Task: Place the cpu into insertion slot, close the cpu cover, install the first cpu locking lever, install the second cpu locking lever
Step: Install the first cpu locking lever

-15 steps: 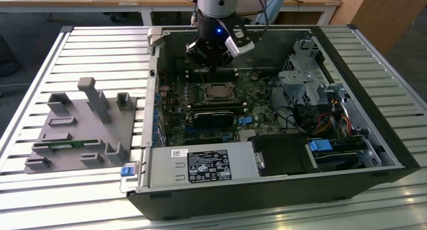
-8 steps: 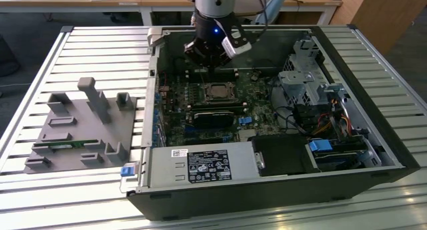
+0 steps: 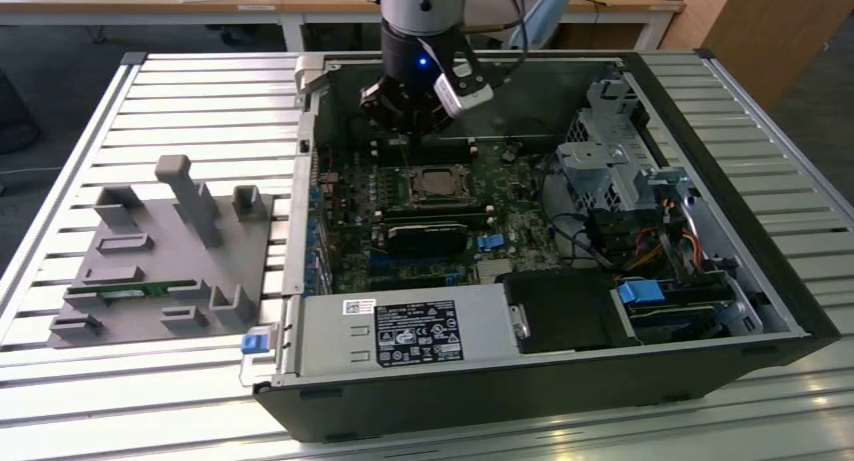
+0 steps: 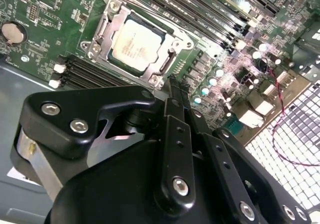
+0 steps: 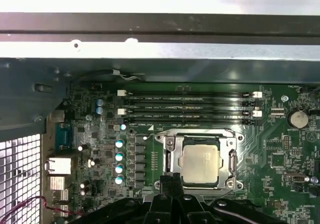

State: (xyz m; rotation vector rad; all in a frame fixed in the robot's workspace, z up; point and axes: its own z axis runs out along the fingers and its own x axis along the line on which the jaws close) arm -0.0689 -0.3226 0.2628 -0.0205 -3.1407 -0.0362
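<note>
The cpu point(image 3: 430, 184) point(image 4: 132, 44) point(image 5: 200, 164) lies flat in the socket on the green motherboard, pale metal top up. The silvery cpu cover point(image 4: 102, 26) point(image 5: 233, 159) lies down around it as a frame, its window over the chip. Chip and cover hide the insertion slot beneath them. My gripper point(image 3: 403, 139) hangs above the board just beyond the socket's far side in the exterior view. In both wrist views its black fingertips point(image 4: 171, 89) point(image 5: 170, 183) sit together at the socket's edge, shut with nothing between them.
The open computer case point(image 3: 747, 281) rests on a slatted table. Memory slots point(image 5: 185, 106) run beside the socket. A drive cage point(image 3: 601, 161) and cables lie at the exterior view's right, a power supply point(image 3: 400, 331) in front, and a grey fixture block point(image 3: 174, 251) at the left.
</note>
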